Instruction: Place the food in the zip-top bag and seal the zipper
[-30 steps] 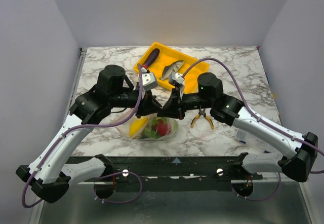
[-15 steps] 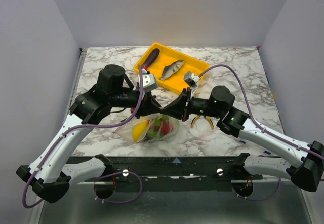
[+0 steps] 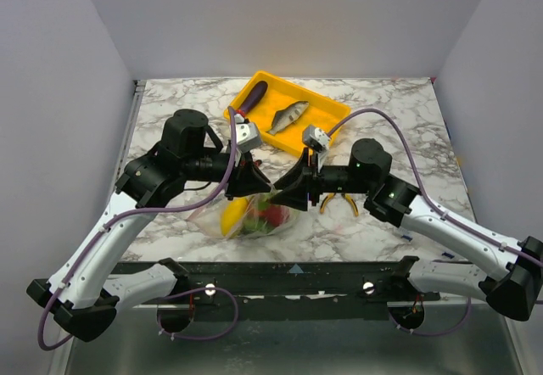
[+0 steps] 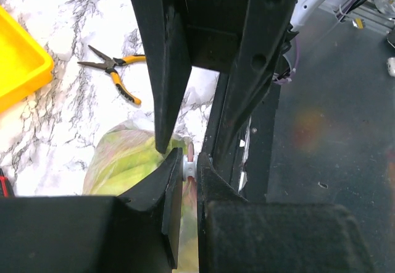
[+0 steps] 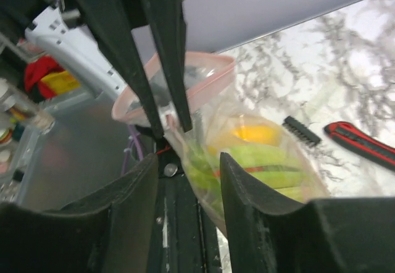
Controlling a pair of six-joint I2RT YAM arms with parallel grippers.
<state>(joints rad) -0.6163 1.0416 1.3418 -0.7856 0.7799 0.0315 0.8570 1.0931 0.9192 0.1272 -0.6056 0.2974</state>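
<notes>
The zip-top bag [image 3: 250, 215] hangs lifted between both arms. Yellow squash, green lettuce and a red piece show through it. My left gripper [image 3: 257, 187] is shut on the bag's mouth edge; in the left wrist view [image 4: 190, 169] its pads pinch the pinkish zipper [image 4: 191, 152] and a small white piece on it. My right gripper [image 3: 285, 195] is open, and in its wrist view [image 5: 188, 177] the bag [image 5: 259, 155] hangs between its fingers. The pink mouth rim [image 5: 185, 69] gapes open. The grey fish [image 3: 287, 116] and purple eggplant [image 3: 252, 97] lie in the yellow tray [image 3: 327, 108].
Yellow-handled pliers [image 3: 338, 202] lie on the marble right of the bag and also show in the left wrist view [image 4: 114, 75]. A red-and-black pocket knife [image 5: 361, 143] and a small black comb-like piece [image 5: 301, 131] lie behind the bag. The table's front edge is just below the bag.
My right arm drew back to the right, then its gripper came left again to the bag beside the left gripper. The bag shifted a little, and the yellow squash still faces left.
</notes>
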